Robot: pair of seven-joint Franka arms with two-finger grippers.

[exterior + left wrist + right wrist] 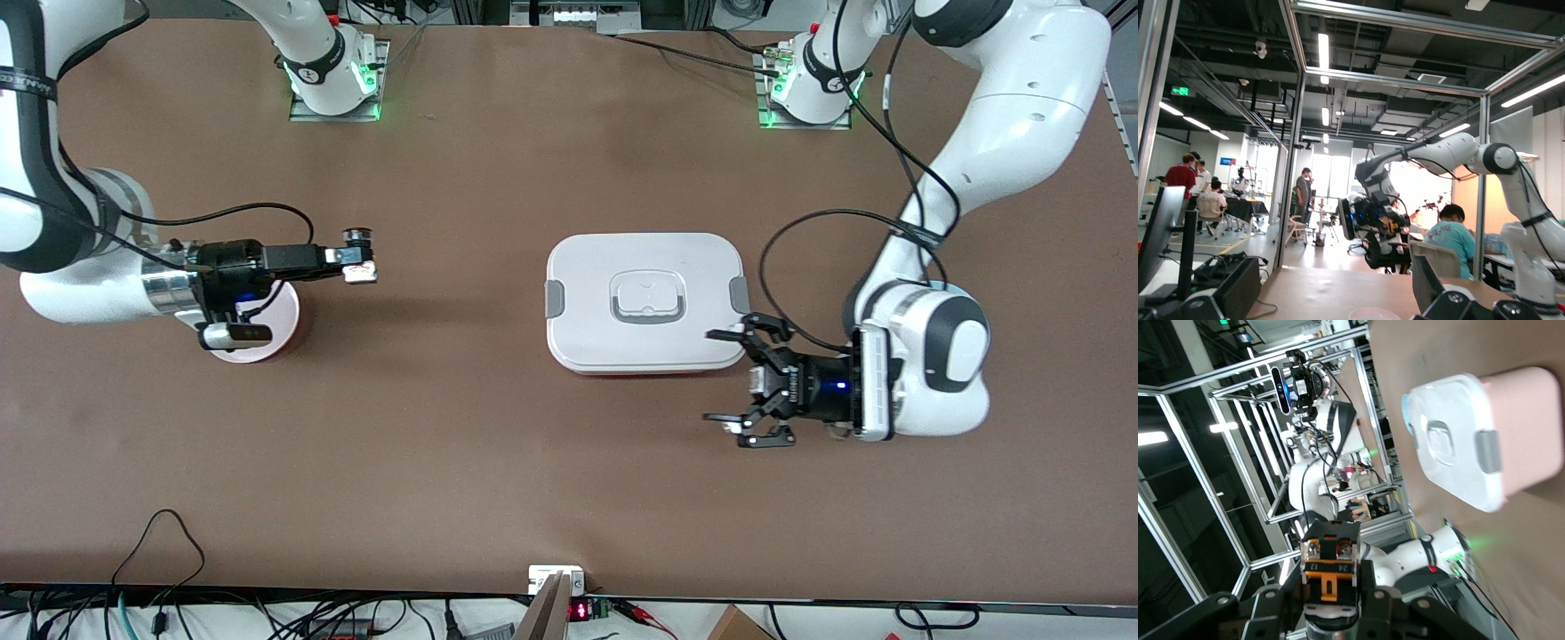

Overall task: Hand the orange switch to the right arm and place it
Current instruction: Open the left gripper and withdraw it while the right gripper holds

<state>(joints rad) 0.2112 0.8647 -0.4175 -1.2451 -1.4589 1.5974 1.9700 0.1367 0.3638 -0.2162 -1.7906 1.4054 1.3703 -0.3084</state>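
Note:
The orange switch (359,253) is a small black stub with an orange clip (1331,577), and it sits between the fingers of my right gripper (356,258). That slim black gripper is shut on it. It hangs over bare table toward the right arm's end, just past a pink bowl (277,342). In the right wrist view the switch fills the space between the jaws of the right gripper (1331,587). My left gripper (733,382), a wide linkage claw, stands open and holds nothing, beside the corner of the white lidded box (645,302). Its fingers (1211,300) spread wide.
The white lidded box (1471,433) with grey clips sits mid-table over a pink base. The pink bowl lies under the right wrist. The right arm (1451,150) faces the left wrist camera. Cables and a small device (556,582) line the table's edge nearest the front camera.

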